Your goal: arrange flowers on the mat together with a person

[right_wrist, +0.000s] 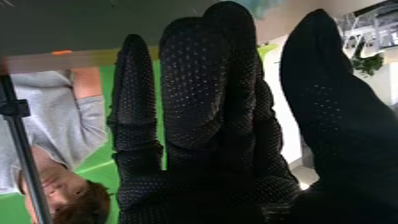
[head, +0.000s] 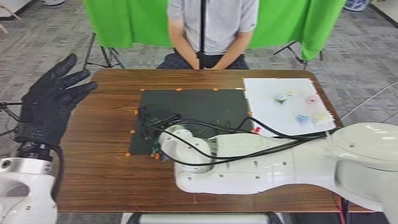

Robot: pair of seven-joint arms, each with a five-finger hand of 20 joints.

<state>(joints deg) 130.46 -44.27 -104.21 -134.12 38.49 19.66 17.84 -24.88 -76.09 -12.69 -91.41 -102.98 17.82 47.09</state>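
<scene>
A black-gloved left robot hand (head: pixel 53 95) hangs beyond the left edge of the brown wooden table (head: pixel 98 170), its fingers straight and apart, thumb out to the side. The black-gloved right robot hand (head: pixel 161 119) is over the left part of the dark rectangular mat (head: pixel 191 102), fingers extended side by side with the thumb well apart; whether it touches the mat cannot be told. Small artificial flowers lie on the white rectangular mat (head: pixel 266 112): a green-and-white one (head: pixel 282 99) and a pink one (head: pixel 312 99) toward the far side, a pale blue one (head: pixel 303 118) nearer the robot. The white mat adjoins the dark one and sits near the table's right edge, while a strip of wood runs between the dark mat and the left edge. The white right arm (head: pixel 258 170) and black cables (head: pixel 275 148) span the near side, leaving the farther ends of both mats uncovered.
</scene>
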